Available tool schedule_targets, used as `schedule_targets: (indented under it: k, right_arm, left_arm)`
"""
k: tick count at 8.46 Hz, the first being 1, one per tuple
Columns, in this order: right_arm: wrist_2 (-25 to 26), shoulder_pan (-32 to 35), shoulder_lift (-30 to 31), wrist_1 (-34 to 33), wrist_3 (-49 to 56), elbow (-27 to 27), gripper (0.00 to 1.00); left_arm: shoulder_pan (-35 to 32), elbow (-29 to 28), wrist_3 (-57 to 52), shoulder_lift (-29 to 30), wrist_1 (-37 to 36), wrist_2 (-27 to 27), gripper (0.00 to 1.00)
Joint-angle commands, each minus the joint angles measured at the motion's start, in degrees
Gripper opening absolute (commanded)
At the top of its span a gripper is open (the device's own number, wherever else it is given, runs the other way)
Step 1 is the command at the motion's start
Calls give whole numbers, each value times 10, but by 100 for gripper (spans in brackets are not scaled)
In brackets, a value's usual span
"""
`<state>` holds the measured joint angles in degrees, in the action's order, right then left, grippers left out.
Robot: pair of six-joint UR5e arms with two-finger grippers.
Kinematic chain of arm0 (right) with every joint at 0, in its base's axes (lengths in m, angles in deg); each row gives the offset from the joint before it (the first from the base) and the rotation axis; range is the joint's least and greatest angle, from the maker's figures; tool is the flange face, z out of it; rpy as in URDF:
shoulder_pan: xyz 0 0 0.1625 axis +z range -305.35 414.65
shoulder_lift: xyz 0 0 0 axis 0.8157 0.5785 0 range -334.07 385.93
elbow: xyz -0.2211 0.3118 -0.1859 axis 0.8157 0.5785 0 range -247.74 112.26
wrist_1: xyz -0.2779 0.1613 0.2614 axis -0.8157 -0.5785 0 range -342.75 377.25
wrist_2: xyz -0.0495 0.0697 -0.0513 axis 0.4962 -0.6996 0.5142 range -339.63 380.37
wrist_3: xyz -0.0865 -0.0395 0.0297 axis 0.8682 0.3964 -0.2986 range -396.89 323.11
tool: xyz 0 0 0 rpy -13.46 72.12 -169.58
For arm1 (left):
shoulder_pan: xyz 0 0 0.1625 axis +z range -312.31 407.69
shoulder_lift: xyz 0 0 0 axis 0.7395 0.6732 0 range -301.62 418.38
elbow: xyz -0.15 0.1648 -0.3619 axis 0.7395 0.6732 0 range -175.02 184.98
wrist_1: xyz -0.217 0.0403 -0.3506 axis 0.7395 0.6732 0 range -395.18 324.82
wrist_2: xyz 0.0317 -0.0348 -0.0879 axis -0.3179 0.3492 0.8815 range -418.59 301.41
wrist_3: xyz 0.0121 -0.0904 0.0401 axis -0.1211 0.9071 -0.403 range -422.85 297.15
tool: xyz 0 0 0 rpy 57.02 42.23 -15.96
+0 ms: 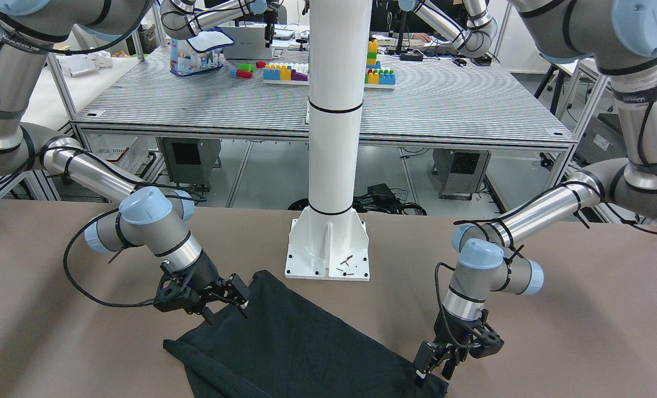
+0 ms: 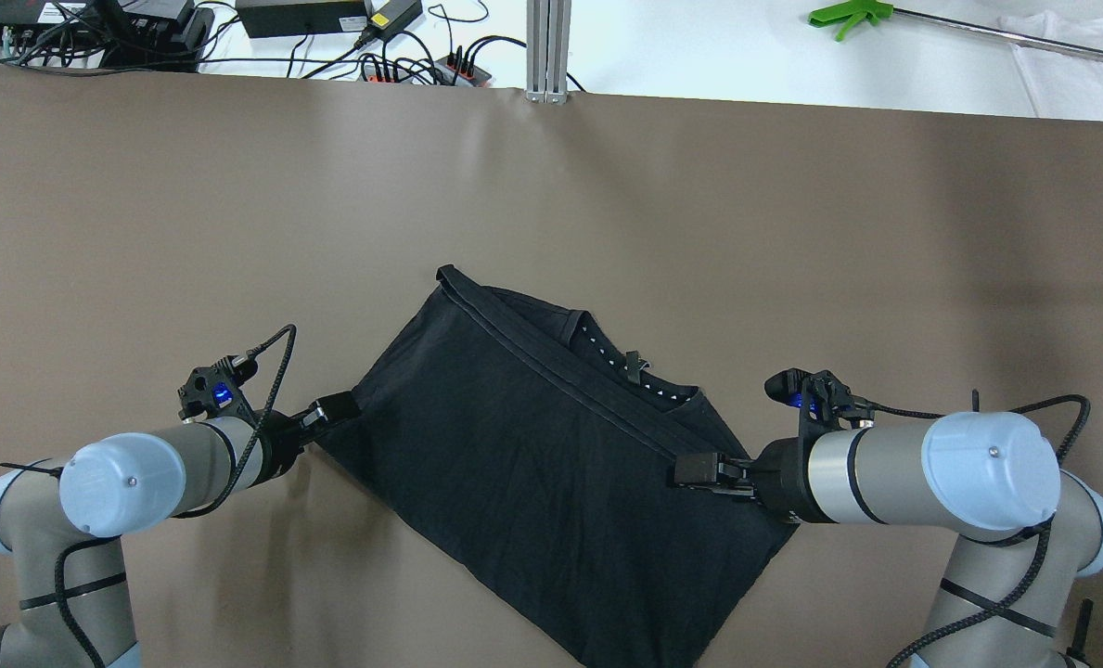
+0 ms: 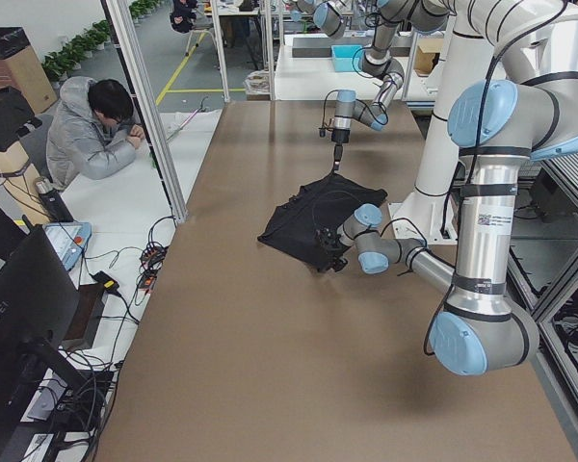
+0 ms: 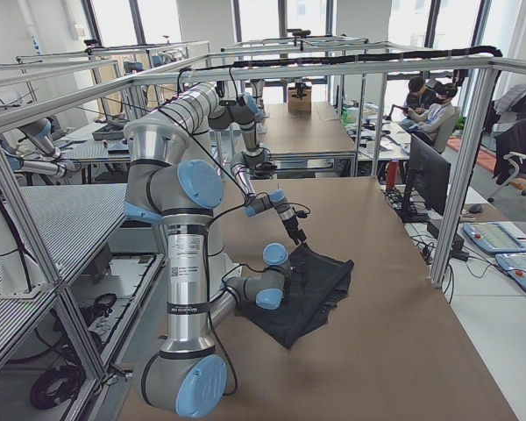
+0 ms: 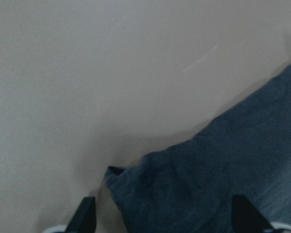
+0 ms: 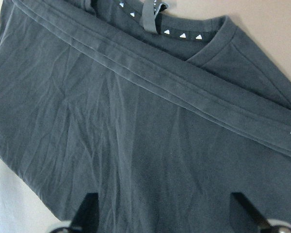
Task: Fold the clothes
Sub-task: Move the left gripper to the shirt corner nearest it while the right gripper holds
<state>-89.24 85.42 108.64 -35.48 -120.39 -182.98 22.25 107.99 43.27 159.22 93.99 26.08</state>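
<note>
The black cloth lies folded and skewed on the brown table, its hem band running diagonally and a collar with a white-marked label showing. It also shows in the front view. My left gripper is low at the cloth's left corner. Its fingers are wide open with the corner just ahead of them. My right gripper is over the cloth's right part near the hem band, also wide open, holding nothing. In the front view the left gripper is on the right and the right gripper on the left.
The white post's base plate stands just behind the cloth. Cables and power bricks lie beyond the table's far edge. A seated person and a monitor are off the table's far side.
</note>
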Motion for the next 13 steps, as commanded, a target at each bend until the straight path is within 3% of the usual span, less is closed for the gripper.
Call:
schedule_targets:
  k: [1, 4, 5, 8, 9, 13]
  right_arm:
    - [1, 0, 0, 0, 0, 3, 95]
    - [12, 0, 0, 1, 0, 5, 94]
    - [12, 1, 0, 1, 0, 5, 94]
    - [12, 1, -1, 1, 0, 5, 94]
    - [12, 1, -2, 1, 0, 5, 94]
    - [12, 1, -3, 1, 0, 5, 94]
  left_arm:
    - [0, -12, -5, 5, 0, 0, 100]
    - [1, -13, -5, 5, 0, 2, 99]
    - [6, -16, -5, 8, 0, 1, 90]
    - [5, -16, -5, 8, 0, 0, 17]
    - [5, -13, -5, 8, 0, 0, 0]
    - [-2, 2, -6, 8, -5, 5, 0]
